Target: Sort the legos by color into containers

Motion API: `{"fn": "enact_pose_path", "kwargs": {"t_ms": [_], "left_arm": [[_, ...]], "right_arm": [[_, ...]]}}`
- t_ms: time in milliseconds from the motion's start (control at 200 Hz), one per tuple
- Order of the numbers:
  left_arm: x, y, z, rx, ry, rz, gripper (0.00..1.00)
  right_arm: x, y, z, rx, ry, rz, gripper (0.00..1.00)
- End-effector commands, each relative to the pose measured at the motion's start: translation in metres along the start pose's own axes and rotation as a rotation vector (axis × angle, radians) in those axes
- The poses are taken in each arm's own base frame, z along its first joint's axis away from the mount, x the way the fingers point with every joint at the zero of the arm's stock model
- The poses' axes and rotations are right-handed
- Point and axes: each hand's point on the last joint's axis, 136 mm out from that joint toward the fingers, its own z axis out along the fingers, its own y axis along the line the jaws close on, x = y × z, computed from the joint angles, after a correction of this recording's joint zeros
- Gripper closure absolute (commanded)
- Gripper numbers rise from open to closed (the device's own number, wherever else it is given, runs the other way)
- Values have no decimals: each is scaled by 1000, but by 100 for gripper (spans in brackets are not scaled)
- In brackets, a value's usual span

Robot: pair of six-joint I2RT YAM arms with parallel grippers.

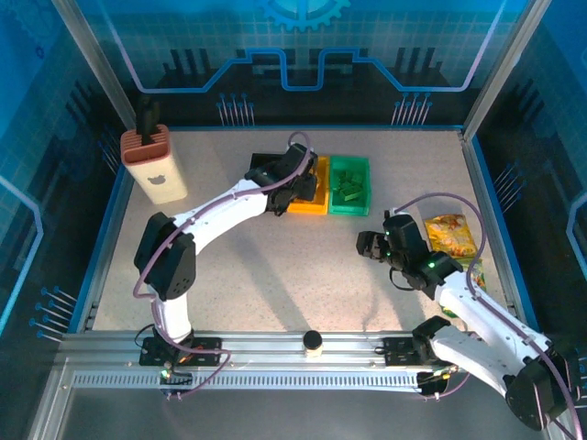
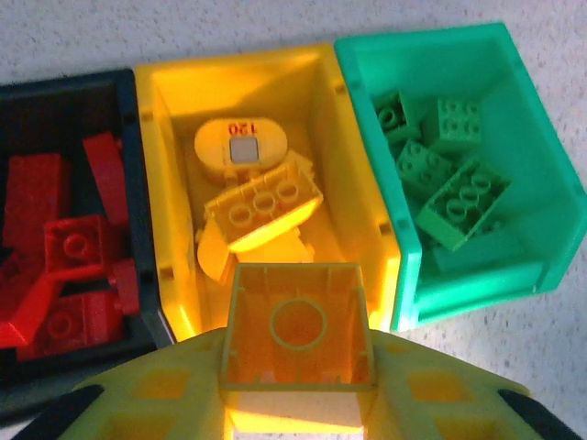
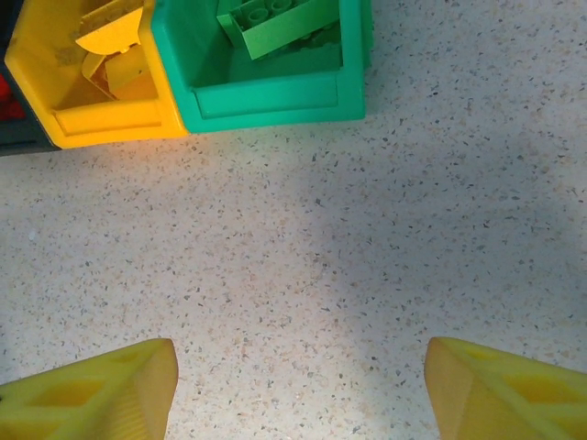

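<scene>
Yellow lego (image 2: 298,353), hollow underside w/ one round tube, in left tool (image 2: 296,408).

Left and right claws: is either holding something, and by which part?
The left claw grips a yellow lego by two opposite side walls, hollow underside facing its camera. The right claw is open and empty.

"120" on rounded yellow piece (image 2: 240,147) in yellow bin (image 2: 234,73)

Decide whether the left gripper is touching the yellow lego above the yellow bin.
Touching. The left wrist view shows the left gripper clamped on the yellow lego, no gap on either side, above the yellow bin.
</scene>
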Motion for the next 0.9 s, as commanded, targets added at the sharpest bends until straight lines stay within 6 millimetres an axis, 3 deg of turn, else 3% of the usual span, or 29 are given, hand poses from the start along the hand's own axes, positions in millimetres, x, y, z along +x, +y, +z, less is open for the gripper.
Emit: {"fn": "enact_pose_path", "kwargs": {"t_ms": [0, 120, 510, 575, 670, 755, 896], "left_arm": [[-6, 0, 11, 7, 40, 24, 66], [-11, -7, 20, 30, 66, 31, 66], [0, -19, 56, 70, 146, 27, 62], [2, -19, 60, 71, 154, 23, 59], [1, -14, 66, 58, 160, 14, 43], [-5, -11, 63, 54, 157, 6, 38], [-21, -14, 38, 90, 108, -2, 33]], "right_arm": [[5, -12, -1, 38, 3, 14, 28], [6, -13, 0, 41, 3, 16, 28], [5, -14, -3, 45, 2, 14, 28], [5, -15, -3, 46, 2, 14, 28], [5, -15, -4, 47, -1, 17, 28], [5, -15, -4, 46, 2, 16, 28], [4, -16, -6, 49, -2, 17, 28]]}}
